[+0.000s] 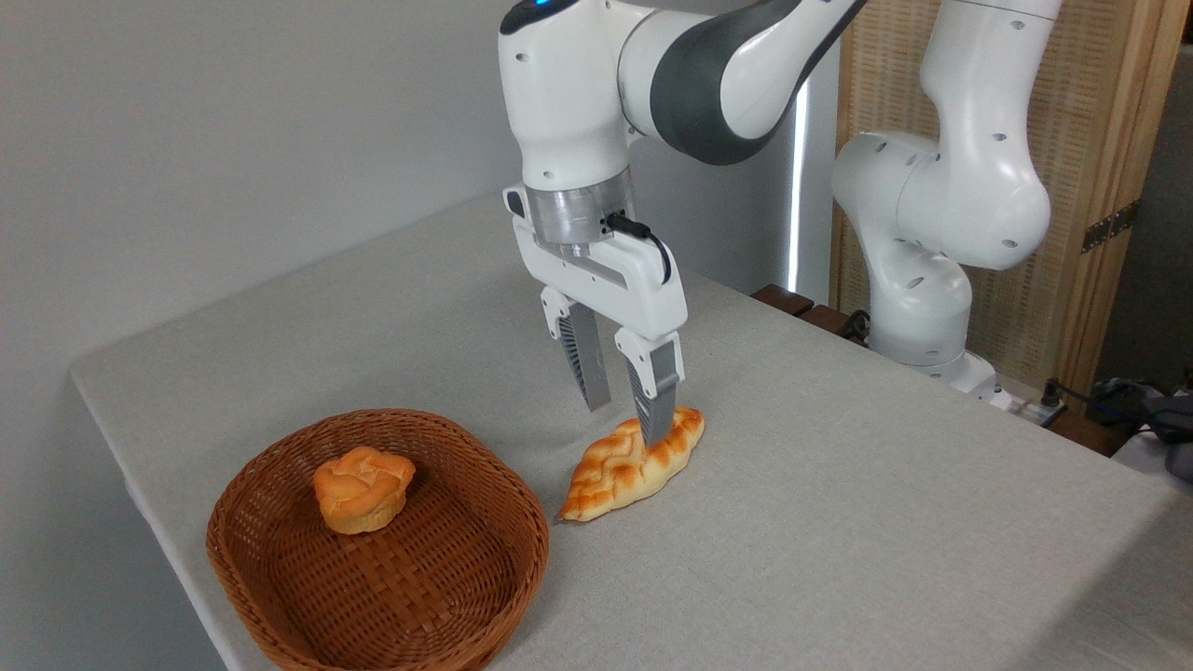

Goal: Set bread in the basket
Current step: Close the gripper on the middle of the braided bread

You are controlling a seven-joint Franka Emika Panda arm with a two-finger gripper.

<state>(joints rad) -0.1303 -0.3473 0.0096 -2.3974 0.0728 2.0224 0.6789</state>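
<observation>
Table (839, 522): we log a pale grey cloth-covered top filling the lower and middle frame, its near-left corner rounded.

Basket (256, 485): reddish-brown wicker, shallow, thick braided rim — it sits at the lower left of the frame, on the table near the left edge.

Bun (362, 486): we note a small round orange piece lying inside the basket, toward its upper-left part.

Bread (629, 466): braided loaf, golden with browned ridges, pointed ends; it lies on the table at centre frame, just right of the basket and outside it, its long axis running from lower left to upper right.

Gripper (626, 417): we see it pointing down over the loaf's upper-right half, fingers spread apart and holding nothing. The nearer finger (654, 396) overlaps the loaf's top in the picture — we cannot tell whether it touches. The farther finger stands behind the loaf, its tip above the cloth.

Arm (652, 84): white with a dark grey joint, entering from the top centre; a second white arm stands at the table's far right edge.

Backdrop: plain grey wall at left; a wooden-framed woven screen (1100, 186) at upper right.
</observation>
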